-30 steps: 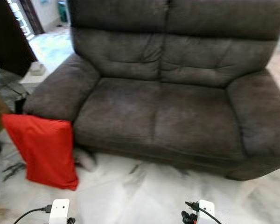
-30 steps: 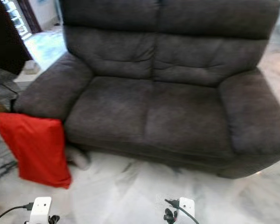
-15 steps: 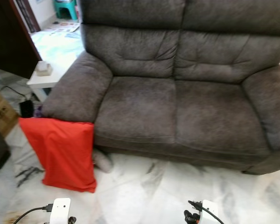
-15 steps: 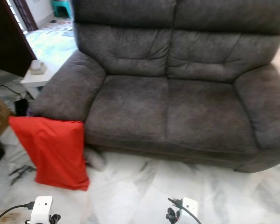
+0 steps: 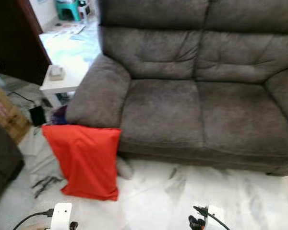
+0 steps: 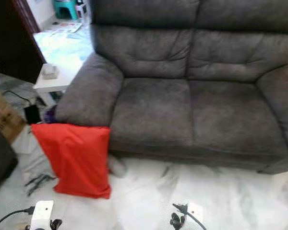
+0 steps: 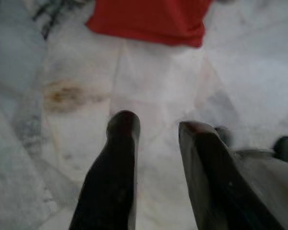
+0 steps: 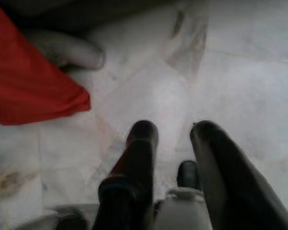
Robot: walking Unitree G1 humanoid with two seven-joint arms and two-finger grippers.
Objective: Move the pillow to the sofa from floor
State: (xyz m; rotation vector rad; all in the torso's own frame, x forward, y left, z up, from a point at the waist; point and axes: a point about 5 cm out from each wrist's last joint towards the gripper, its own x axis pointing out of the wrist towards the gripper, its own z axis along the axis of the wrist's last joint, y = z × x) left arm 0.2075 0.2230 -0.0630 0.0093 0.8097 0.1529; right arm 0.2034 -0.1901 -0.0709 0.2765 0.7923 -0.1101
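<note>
Against the sofa point(image 5: 182, 105) armrest's front edge leans the pillow point(image 5: 86, 160); both end effectors point(image 7: 156, 132) point(image 8: 175, 134) spread.

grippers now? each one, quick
left gripper: open, holding nothing, over the floor short of the red pillow.
right gripper: open, holding nothing.

Red pillow point(image 5: 85, 159) stands upright on the white marble floor point(image 5: 182, 201), leaning against the front of the sofa's left armrest. Grey two-seat sofa point(image 5: 201, 100), seat cushions bare.
</note>
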